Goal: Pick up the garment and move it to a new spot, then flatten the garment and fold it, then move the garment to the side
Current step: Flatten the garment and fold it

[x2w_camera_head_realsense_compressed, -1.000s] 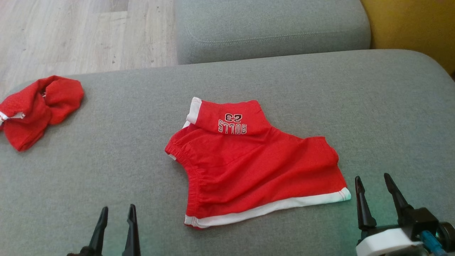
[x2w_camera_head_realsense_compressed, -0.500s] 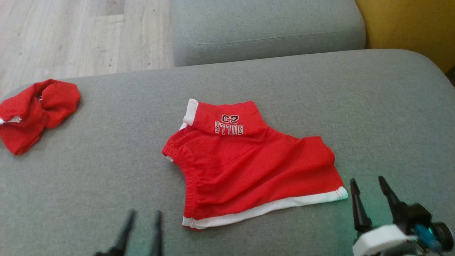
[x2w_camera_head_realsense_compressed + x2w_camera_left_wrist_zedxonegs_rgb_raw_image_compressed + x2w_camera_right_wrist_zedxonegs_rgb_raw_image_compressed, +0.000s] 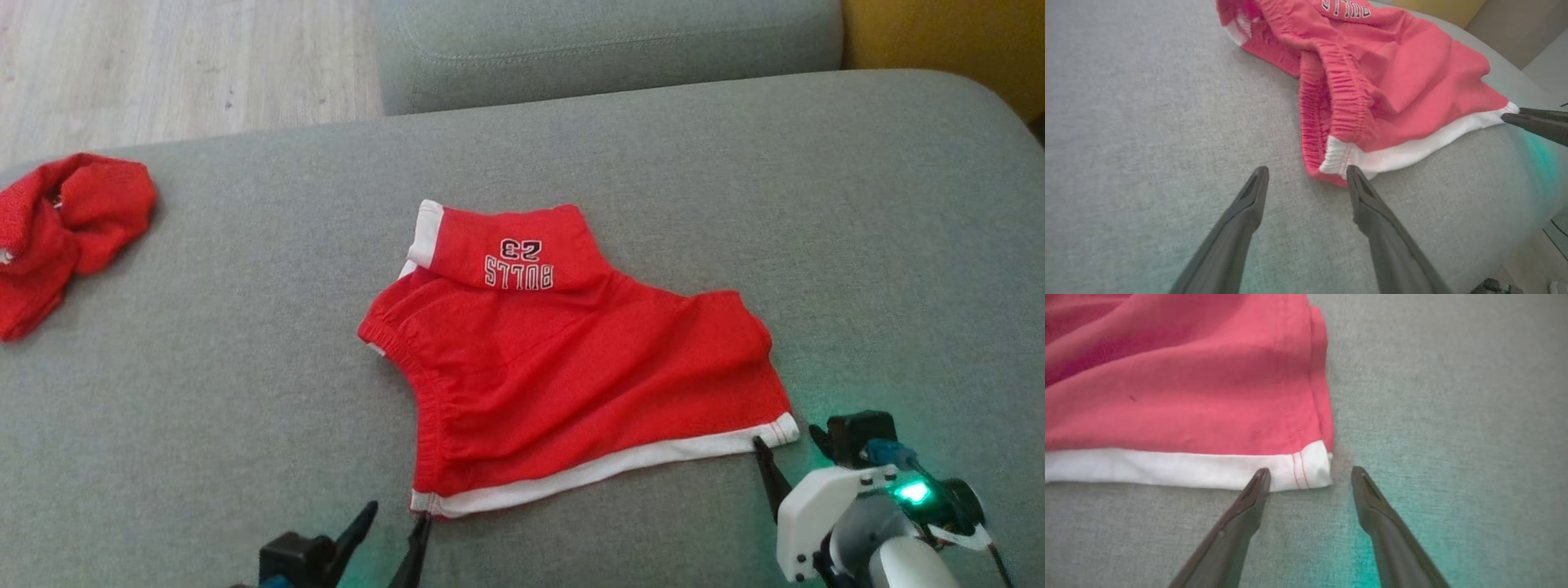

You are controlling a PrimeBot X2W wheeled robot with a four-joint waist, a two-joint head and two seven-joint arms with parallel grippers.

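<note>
You see the red shorts (image 3: pixel 571 376) lying mid grey cushion (image 3: pixel 204 392), white hem toward its near edge, far leg folded over, showing BULLS 23.

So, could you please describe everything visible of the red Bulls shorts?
The red shorts look like soft knit fabric, with a white hem, a gathered elastic waistband and a "BULLS 23" print. They lie mostly flat, one leg folded over, on the grey cushion. The open left gripper and right gripper sit at the hem's near corners.
</note>
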